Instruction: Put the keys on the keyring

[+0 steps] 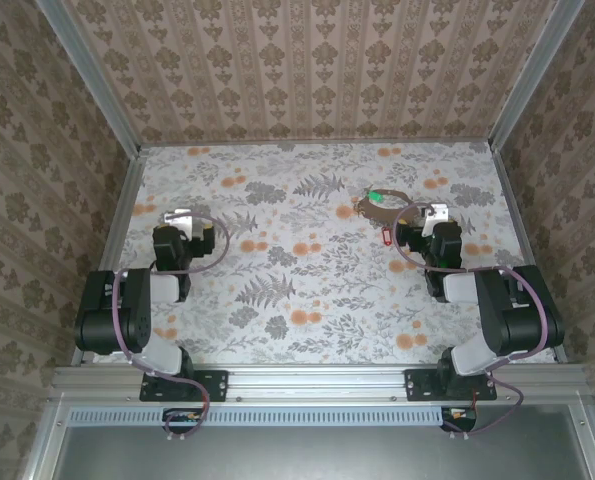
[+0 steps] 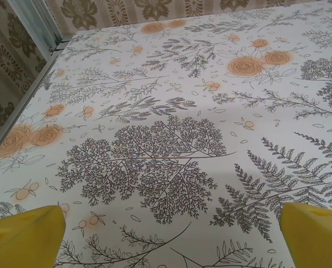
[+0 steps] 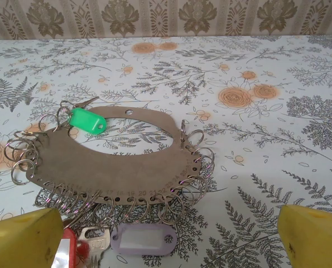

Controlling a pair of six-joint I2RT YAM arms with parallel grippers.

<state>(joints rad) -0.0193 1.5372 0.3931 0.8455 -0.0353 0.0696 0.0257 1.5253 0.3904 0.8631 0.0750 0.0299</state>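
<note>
Table (image 1: 307,270): floral-print cover, grey ferns, orange blooms. On its far right part lies a flat brown crescent board (image 3: 126,167), with small metal rings (image 3: 20,159) strung along the outer edge. Green key tag (image 3: 87,120) on the board's left end. Red tag (image 3: 72,241), metal key (image 3: 96,241) and lilac tag (image 3: 143,240) on the cover at the board's near edge.

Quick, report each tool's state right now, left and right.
Left tool: open, holding nothing.
Right tool: open, holding nothing.

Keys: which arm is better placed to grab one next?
Right. The red-tagged key and lilac tag lie just ahead of the open right gripper, beside the ring board. The open left gripper sits across the table from them.
</note>
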